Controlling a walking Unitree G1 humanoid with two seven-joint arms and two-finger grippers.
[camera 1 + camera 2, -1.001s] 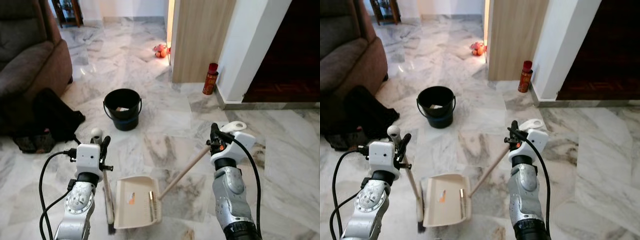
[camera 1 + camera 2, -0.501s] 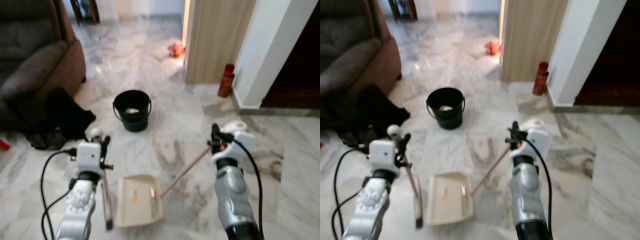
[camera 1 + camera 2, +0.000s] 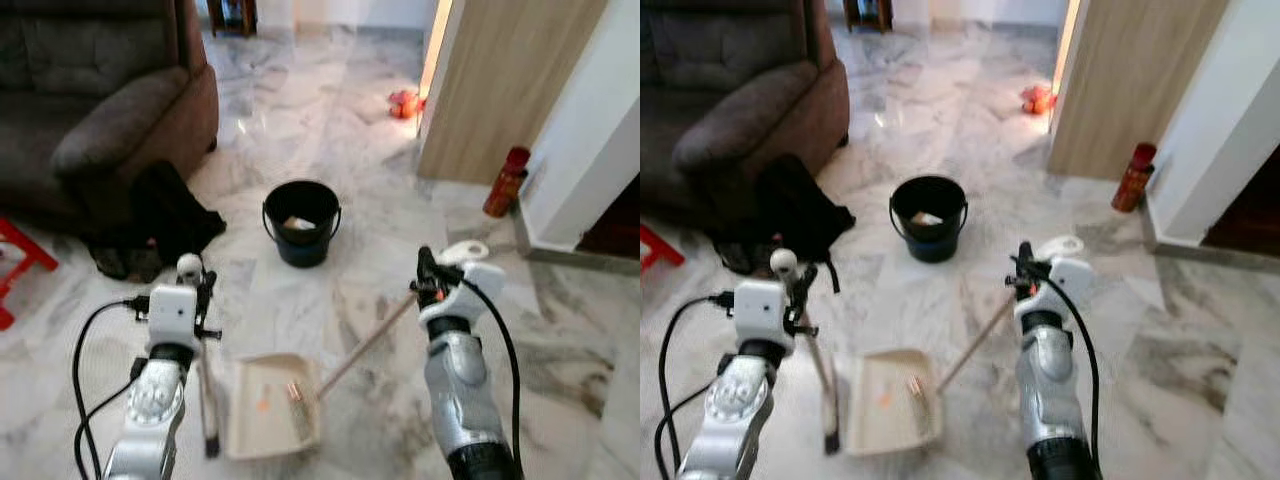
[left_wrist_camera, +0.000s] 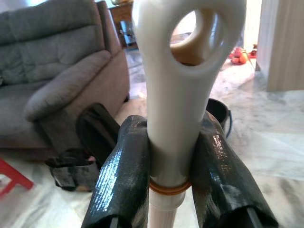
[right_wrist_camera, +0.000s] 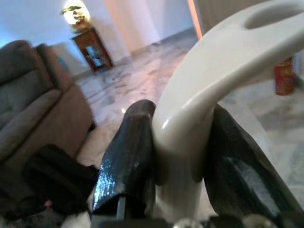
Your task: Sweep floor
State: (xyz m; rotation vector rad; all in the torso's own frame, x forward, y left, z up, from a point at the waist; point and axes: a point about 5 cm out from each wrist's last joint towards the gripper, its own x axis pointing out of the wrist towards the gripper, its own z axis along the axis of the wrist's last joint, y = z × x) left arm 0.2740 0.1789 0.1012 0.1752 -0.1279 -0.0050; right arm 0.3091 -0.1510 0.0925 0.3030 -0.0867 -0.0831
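Cream plastic fills both my wrist views: my left gripper (image 4: 173, 183) is pinching the broom handle (image 4: 176, 95) just under its hanging loop, and my right gripper (image 5: 183, 166) is clamped on the curved top of the dustpan handle (image 5: 223, 71). The dustpan (image 3: 272, 405) moves along with me between my arms with a few bits of litter in it, the broom head (image 3: 210, 440) just beside its left edge, the black bucket (image 3: 302, 222) well ahead. To do this well I judge I should keep the pan level while carrying it, then tip it slowly over the bucket's rim. I count one broom, one dustpan, one bucket, one red can (image 3: 506, 181) by the wall, one dark bag (image 3: 165, 215) by the sofa (image 3: 100, 110)
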